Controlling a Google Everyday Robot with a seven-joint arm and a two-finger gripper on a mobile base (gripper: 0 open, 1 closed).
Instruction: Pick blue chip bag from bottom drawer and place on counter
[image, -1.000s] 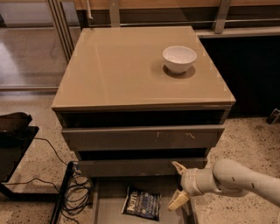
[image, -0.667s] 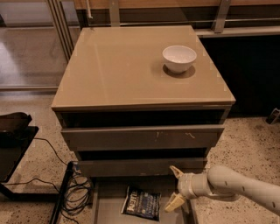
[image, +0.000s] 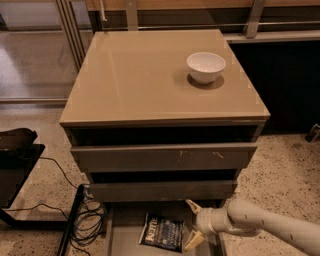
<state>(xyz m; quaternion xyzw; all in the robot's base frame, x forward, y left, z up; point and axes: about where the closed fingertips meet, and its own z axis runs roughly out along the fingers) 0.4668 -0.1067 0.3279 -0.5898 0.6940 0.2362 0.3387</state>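
so the claw (image: 193, 223) is wide open with nothing in it, hovering over the right side of the bottom drawer (image: 125, 237), and the blue chip bag (image: 161, 232) lies flat just at its 9 o'clock, long axis roughly 10-to-4

We see a glossy beige-tan desk (image: 150, 75), white bowl (image: 206, 66), grey-brown drawer fronts (image: 165, 157), grey-taupe bottom drawer (image: 125, 240), navy blue chip bag (image: 161, 232) with white lettering, and speckled floor (image: 285, 170). The off-white hand (image: 193, 223), cream fingers spread, sits just right of the bag.
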